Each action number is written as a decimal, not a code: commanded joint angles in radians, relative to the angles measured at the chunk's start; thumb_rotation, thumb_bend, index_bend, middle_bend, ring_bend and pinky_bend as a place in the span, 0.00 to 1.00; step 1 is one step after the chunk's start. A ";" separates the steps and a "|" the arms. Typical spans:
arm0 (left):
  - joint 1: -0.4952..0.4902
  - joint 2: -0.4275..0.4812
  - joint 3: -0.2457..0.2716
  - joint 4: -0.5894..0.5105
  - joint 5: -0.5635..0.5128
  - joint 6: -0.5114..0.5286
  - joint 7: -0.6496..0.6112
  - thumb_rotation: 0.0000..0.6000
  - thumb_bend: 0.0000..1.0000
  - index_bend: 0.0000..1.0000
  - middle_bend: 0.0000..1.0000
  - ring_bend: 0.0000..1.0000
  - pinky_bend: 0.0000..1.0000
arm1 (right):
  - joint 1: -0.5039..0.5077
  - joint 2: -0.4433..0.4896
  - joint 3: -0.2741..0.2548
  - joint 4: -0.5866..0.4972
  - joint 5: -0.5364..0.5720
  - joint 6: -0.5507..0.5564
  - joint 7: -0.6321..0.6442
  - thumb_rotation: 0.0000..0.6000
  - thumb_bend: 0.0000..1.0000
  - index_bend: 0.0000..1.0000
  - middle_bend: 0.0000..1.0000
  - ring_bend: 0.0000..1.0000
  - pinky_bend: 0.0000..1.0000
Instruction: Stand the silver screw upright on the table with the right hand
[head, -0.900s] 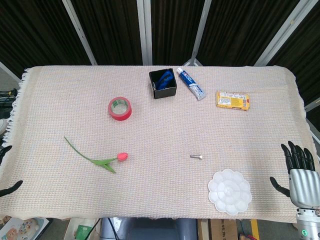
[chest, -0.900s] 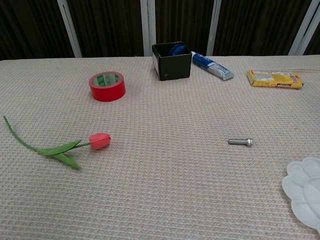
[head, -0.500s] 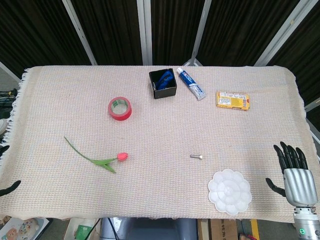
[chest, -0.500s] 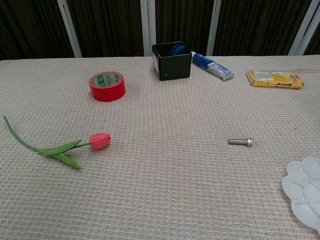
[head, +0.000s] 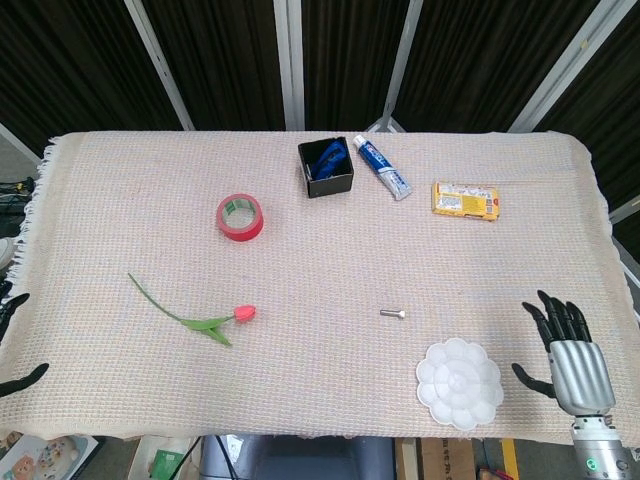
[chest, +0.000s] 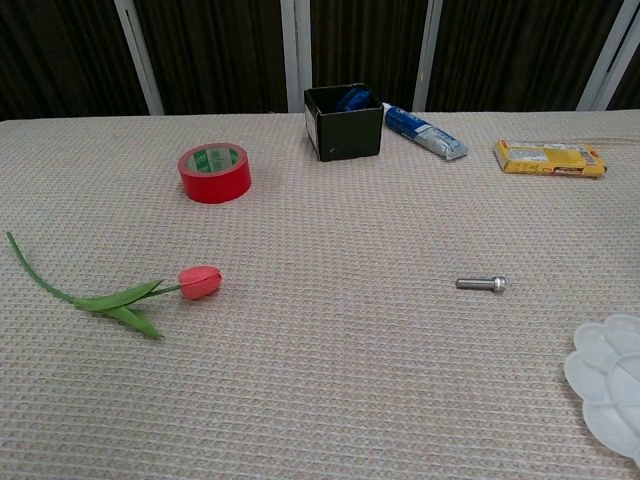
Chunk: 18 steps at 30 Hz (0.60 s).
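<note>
I am seeing the silver screw (head: 393, 314) lying flat at the lower centre, just above the white palette (head: 459, 383). My right hand (head: 567, 352) is hovering released at lower right, fingers spread. My left hand (head: 12, 345) is barely showing at the left edge; I cannot tell its state.

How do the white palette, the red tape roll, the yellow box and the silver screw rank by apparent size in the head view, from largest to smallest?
1. white palette
2. yellow box and red tape roll: they look about alike, so I do not rank them.
3. silver screw, by far the smallest.
</note>
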 joint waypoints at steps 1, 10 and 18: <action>0.001 0.000 0.000 -0.001 0.002 0.005 0.001 1.00 0.24 0.14 0.00 0.00 0.00 | 0.019 -0.058 0.015 0.000 0.008 -0.017 0.059 1.00 0.20 0.25 0.01 0.06 0.00; -0.006 0.000 -0.003 0.000 -0.010 -0.011 0.004 1.00 0.24 0.14 0.00 0.00 0.00 | 0.170 -0.103 0.139 -0.135 0.251 -0.210 -0.235 1.00 0.20 0.31 0.01 0.07 0.00; -0.007 0.002 -0.006 -0.003 -0.026 -0.018 0.010 1.00 0.24 0.14 0.00 0.00 0.00 | 0.354 -0.218 0.239 -0.193 0.579 -0.306 -0.576 1.00 0.20 0.35 0.01 0.07 0.00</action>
